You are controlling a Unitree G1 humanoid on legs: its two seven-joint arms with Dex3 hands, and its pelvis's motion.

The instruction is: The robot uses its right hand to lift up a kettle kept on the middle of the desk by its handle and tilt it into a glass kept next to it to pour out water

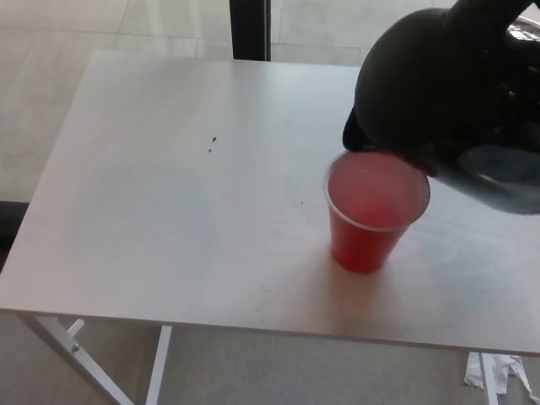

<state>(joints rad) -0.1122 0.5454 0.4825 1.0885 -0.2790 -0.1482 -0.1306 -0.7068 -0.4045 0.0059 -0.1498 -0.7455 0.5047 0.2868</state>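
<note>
Specks (212, 144), two or three tiny dark ones, lie on the pale tabletop (169, 228) well left of the action, and a scrap of white crumpled stuff (498, 373) sits on the floor by the lower right corner (tape or paper, hard to say). A dark post (250, 29) rises behind the far edge. The black kettle (439, 84) hangs tilted in the upper right, its spout end dipping just over the far rim of the red cup (371, 221), which stands upright on the tabletop right of centre with a pale pinkish surface inside. The kettle's bulk blocks whatever holds it, so I cannot tell the right robot hand's state; the left one does not show. No writing is readable.
</note>
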